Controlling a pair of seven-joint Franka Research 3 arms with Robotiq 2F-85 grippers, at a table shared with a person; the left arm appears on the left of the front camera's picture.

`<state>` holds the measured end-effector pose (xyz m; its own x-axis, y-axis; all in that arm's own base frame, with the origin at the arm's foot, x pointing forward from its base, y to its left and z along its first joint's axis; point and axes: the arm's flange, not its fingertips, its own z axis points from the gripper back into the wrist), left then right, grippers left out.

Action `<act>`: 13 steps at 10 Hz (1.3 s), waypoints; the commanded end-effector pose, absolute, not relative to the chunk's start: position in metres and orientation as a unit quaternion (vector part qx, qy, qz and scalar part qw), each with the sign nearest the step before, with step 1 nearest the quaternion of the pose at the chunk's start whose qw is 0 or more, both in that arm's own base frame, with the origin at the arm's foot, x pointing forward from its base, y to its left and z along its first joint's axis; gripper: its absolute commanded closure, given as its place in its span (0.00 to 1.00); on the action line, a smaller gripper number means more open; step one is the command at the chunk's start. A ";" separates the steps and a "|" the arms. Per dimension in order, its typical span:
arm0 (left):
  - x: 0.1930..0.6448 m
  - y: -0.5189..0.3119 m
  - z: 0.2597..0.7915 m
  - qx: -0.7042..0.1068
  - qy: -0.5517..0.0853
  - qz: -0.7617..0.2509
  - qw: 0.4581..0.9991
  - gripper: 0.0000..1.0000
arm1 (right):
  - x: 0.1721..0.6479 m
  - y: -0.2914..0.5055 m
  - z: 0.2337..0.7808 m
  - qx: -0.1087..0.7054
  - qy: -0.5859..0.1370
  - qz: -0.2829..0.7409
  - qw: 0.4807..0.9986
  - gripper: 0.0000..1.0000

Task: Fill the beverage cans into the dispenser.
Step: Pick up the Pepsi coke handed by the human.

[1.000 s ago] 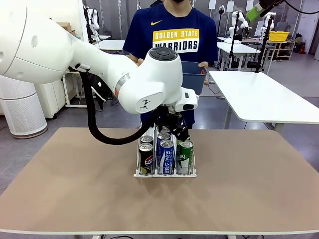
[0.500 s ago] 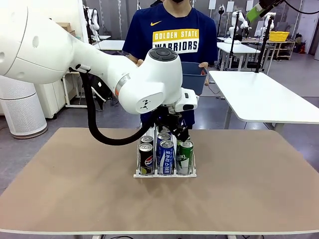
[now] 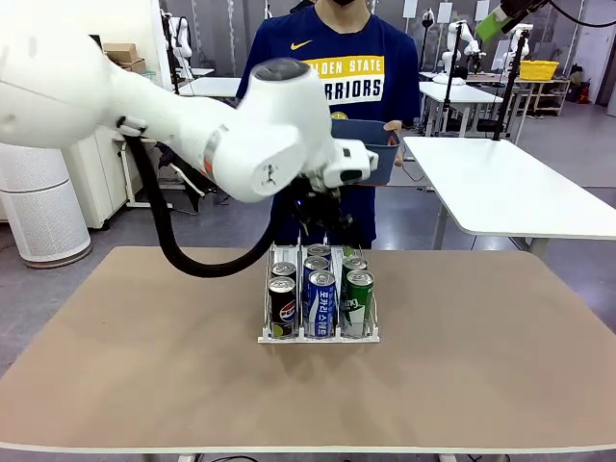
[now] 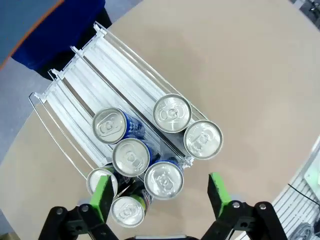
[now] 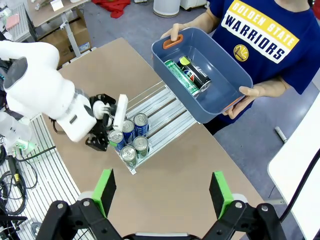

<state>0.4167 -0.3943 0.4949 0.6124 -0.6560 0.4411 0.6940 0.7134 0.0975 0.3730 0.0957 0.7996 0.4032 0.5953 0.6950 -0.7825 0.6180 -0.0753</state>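
The dispenser [image 3: 318, 332], a clear three-lane rack, stands mid-table and holds several beverage cans: a black Pepsi one [image 3: 282, 308], a blue one [image 3: 320, 304] and a green one [image 3: 358, 302] in front, with more behind. My left gripper [image 3: 325, 229] hangs open and empty above the rack's rear. From above, the left wrist view shows its fingertips [image 4: 160, 195] over the can tops [image 4: 131, 156] in the dispenser [image 4: 95, 65]. My right gripper [image 5: 162, 192] is open, high over the table, looking down on the dispenser [image 5: 155, 117].
A person at the far side holds a dark blue tub [image 5: 220, 95] with both hands. In it lie a green can [image 5: 181, 77] and a black can [image 5: 196, 74]. The tub [image 3: 380, 154] sits just behind my left arm. A white table [image 3: 510, 192] stands at the right.
My left arm has lifted straight up, away from the cans in the dispenser. Its gripper now sits higher above the rack. The cans have not moved.
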 end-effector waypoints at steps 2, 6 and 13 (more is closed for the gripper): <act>0.405 -0.315 0.546 -0.055 -0.215 -0.391 0.893 0.00 | 0.373 0.096 0.798 0.133 -0.352 0.416 0.828 0.00; 0.394 -0.261 0.631 -0.043 -0.268 -0.358 0.893 0.00 | 0.373 0.096 0.798 0.133 -0.352 0.416 0.828 0.00; 0.382 -0.212 0.718 -0.028 -0.328 -0.337 0.882 0.00 | 0.373 0.096 0.798 0.133 -0.352 0.416 0.828 0.00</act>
<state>0.3830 -0.2075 0.7262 0.5609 -0.5715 0.5990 0.6003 0.7790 0.1810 0.3730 0.0955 0.7998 0.4031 0.5950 0.6953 -0.7823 0.6183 -0.0755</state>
